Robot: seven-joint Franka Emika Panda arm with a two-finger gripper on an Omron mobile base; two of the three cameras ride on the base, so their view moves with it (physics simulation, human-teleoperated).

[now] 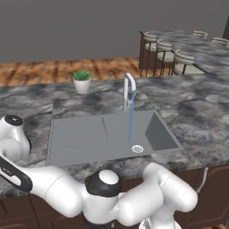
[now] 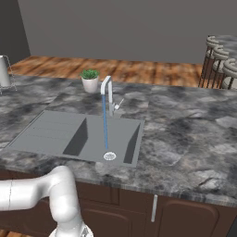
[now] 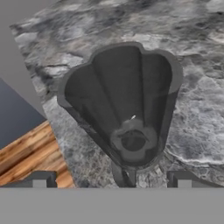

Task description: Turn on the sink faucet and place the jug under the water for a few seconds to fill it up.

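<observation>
Gripper (image 3: 111,181) fingers spread fully wide, holding nothing, poised just above the dark ribbed jug (image 3: 124,105). Jug looks rigid, empty, light for now, flute-walled; the rim or the loop handle seems the surest hold.

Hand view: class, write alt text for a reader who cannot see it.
The dark ribbed jug, seen from above, stands on the marbled grey counter just ahead of the open claw. Wooden floor shows past the counter's edge.
</observation>
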